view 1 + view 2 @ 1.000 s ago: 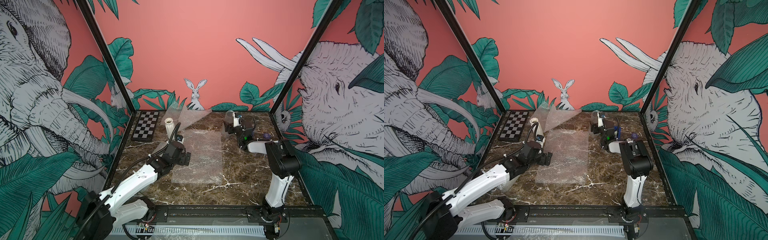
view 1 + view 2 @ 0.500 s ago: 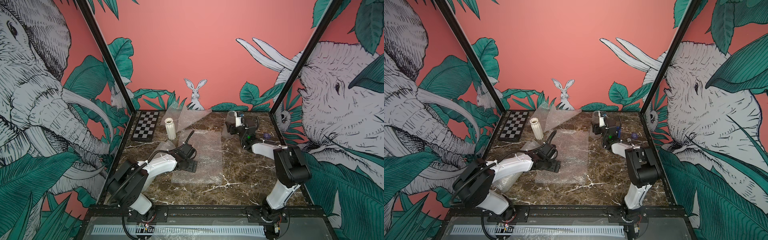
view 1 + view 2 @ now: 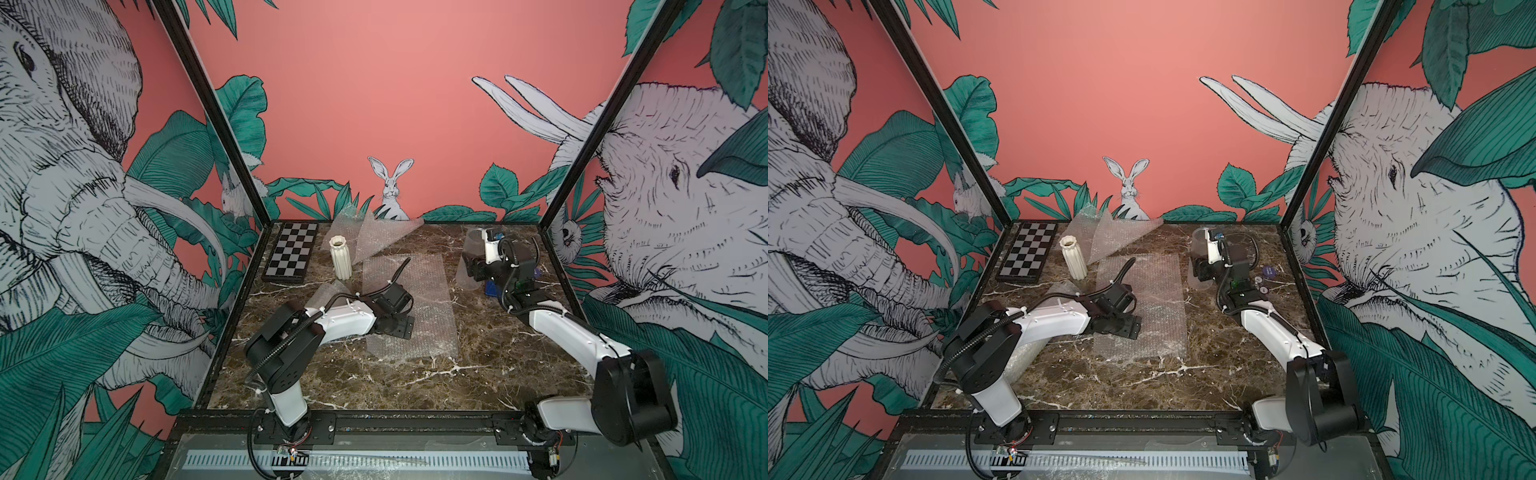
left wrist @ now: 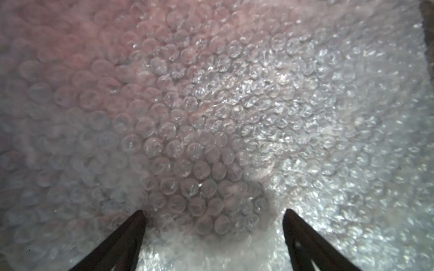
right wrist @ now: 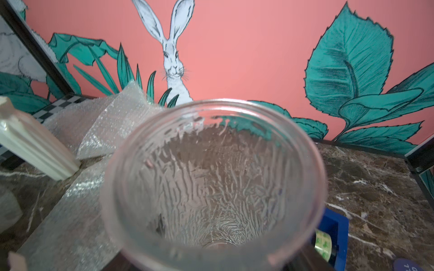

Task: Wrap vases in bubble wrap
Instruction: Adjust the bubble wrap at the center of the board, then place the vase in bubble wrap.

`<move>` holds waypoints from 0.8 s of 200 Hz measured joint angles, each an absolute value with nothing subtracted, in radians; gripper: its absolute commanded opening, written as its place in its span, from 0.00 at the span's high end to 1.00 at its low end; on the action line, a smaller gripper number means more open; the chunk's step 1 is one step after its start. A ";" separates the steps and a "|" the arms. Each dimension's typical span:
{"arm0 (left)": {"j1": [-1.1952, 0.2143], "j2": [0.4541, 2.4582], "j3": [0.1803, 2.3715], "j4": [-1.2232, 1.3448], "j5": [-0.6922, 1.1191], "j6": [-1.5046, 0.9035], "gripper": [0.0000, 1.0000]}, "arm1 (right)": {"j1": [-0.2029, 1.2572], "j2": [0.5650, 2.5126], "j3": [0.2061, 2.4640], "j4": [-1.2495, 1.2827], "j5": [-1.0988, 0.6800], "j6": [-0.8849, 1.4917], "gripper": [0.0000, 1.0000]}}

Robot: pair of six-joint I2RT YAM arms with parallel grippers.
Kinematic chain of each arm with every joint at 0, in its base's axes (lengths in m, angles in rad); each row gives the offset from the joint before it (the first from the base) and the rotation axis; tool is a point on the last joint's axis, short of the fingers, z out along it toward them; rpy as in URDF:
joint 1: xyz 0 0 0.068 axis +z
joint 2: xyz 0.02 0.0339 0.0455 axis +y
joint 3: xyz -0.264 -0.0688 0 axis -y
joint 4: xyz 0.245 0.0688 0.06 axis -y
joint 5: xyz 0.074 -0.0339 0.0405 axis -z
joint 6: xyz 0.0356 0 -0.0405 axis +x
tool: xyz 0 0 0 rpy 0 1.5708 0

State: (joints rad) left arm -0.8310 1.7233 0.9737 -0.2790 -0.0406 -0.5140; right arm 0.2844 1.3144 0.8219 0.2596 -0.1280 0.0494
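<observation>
Two arms work over desk (image 3: 374, 386). Left end effector (image 4: 213, 211) wide, fingers (image 4: 122, 237) spread, holding nothing. It sits low over flat bubble wrap (image 3: 432, 307) in middle of desk; contact with sheet unclear. Right end effector (image 3: 470, 269) clamps glass vase (image 5: 211, 187) at far right of desk. Vase tilted, open mouth toward wrist camera, blue tape dispenser (image 5: 333, 232) just beside it. White vase (image 3: 340, 257) stands upright at far left, between board (image 3: 291, 255) and flat sheet. Spare wrap (image 3: 382, 237) leans against back wall.
</observation>
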 measured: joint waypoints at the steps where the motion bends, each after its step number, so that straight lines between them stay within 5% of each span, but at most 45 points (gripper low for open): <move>1: -0.831 1.723 0.974 -0.279 -0.041 -0.514 0.08 | 0.285 1.313 0.822 0.255 -0.127 0.048 0.58; 44: -0.834 1.649 0.975 -0.294 -0.062 -0.512 0.06 | 0.403 1.211 0.820 0.025 -0.117 -0.015 0.59; 91: -0.770 1.274 0.846 -0.303 -0.146 -0.504 0.05 | 0.586 1.139 0.825 -0.213 -0.061 -0.100 0.60; 160: -0.637 1.034 0.733 -0.369 -0.252 -0.494 0.03 | 0.800 1.212 0.883 -0.389 0.077 -0.215 0.61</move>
State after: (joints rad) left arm -0.6373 1.0336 0.7326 -0.3695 -0.2520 -0.4938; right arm 0.8001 1.2121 0.8825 -0.3889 0.0772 -0.2150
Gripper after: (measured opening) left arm 0.975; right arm 0.699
